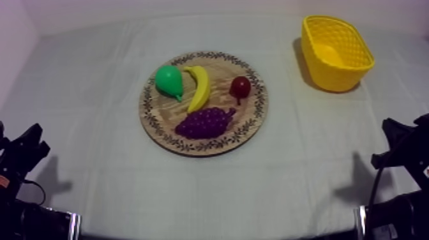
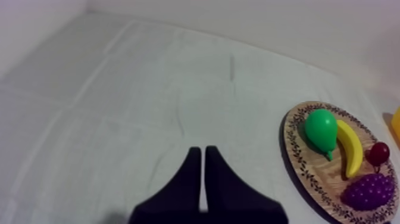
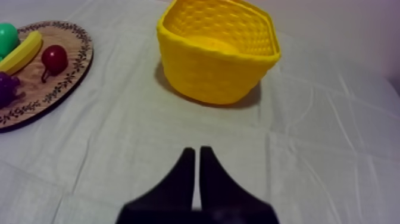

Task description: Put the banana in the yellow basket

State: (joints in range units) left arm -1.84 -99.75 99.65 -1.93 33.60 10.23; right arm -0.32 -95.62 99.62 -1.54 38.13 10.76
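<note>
The banana (image 1: 200, 87) lies on the round wooden board (image 1: 255, 115) at the table's centre, between a green pear (image 1: 169, 81) and a small red fruit (image 1: 240, 87), with purple grapes (image 1: 205, 122) in front. The yellow basket (image 1: 335, 51) stands empty at the far right. My left gripper (image 1: 30, 145) rests low at the left edge, my right gripper (image 1: 394, 142) is raised at the right edge. In the left wrist view my gripper (image 2: 201, 151) is shut on nothing, over bare cloth beside the board (image 2: 296, 155) and banana (image 2: 350, 146). In the right wrist view my gripper (image 3: 197, 151) is shut before the basket (image 3: 217, 50).
Grey-white cloth covers the table all around the board. In the right wrist view the board (image 3: 65, 89) lies beside the basket, bearing the banana (image 3: 21, 53), the red fruit (image 3: 53, 58), the pear (image 3: 7, 37) and the grapes (image 3: 6, 86).
</note>
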